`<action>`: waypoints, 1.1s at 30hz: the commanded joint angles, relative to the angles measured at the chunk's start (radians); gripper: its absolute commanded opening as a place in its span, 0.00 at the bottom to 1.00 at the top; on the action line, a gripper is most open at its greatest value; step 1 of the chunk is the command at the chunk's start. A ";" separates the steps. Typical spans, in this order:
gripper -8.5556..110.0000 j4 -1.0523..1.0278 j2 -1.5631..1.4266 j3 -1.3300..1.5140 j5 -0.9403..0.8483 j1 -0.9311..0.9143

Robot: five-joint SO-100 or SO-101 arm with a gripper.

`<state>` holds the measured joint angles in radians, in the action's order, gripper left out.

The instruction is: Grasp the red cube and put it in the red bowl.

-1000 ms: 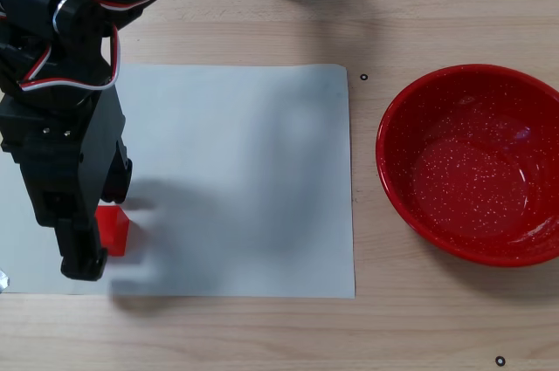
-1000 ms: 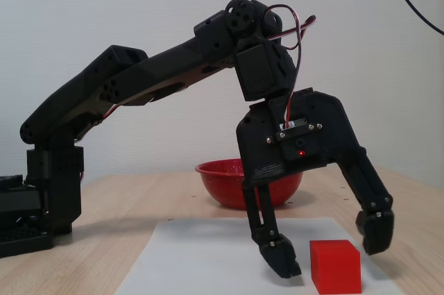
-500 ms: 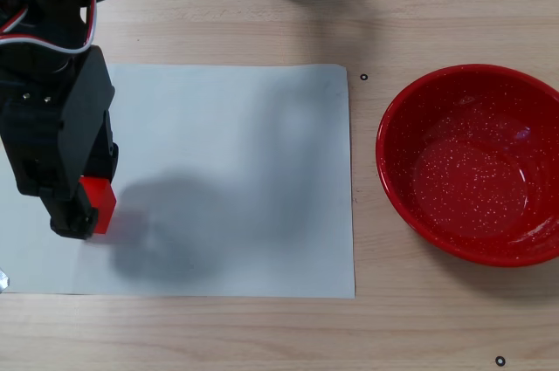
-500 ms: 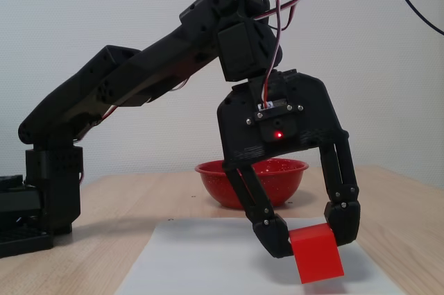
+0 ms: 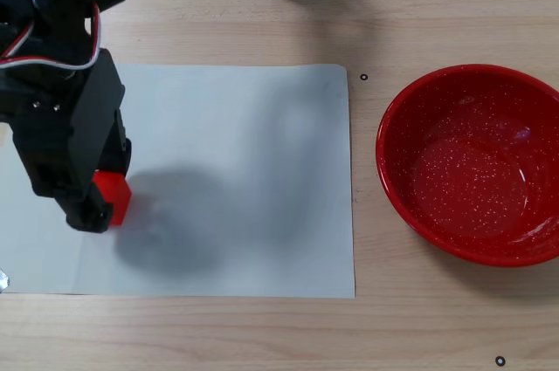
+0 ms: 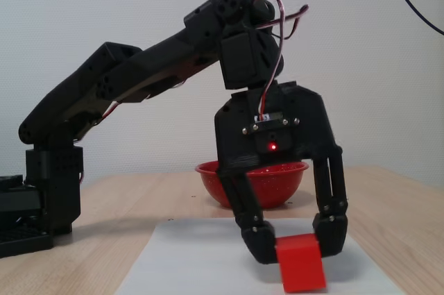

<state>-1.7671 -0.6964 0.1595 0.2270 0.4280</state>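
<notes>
Black jaws (image 6: 297, 248) closed on the red cube (image 6: 300, 262) — above white paper (image 5: 262, 170), red bowl (image 5: 472, 166) well apart.

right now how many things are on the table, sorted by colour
red: 2, the red cube held off the sheet between the jaws of the gripper, and the red bowl
white: 1, the paper sheet
black: 1, the robot arm
total: 4
</notes>
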 commanded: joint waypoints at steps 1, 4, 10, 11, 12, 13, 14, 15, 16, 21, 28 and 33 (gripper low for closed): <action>0.07 -0.020 -0.316 -0.023 -0.020 -0.025; 0.07 -0.023 -0.385 0.026 -0.020 -0.037; 0.07 -0.037 -0.520 0.132 -0.025 -0.066; 0.07 -0.038 -0.541 0.150 -0.025 -0.072; 0.07 -0.040 -0.565 0.169 -0.028 -0.078; 0.07 -0.043 -0.588 0.189 -0.029 -0.086; 0.07 -0.044 -0.612 0.210 -0.031 -0.094; 0.07 -0.044 -0.637 0.233 -0.032 -0.101; 0.07 -0.046 -0.661 0.253 -0.037 -0.110; 0.07 -0.058 -0.773 0.357 -0.055 -0.160; 0.07 -0.074 -0.910 0.474 -0.097 -0.268; 0.07 -0.075 -0.977 0.517 -0.137 -0.377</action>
<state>-1.8178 -1.5110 0.7056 0.1058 0.0736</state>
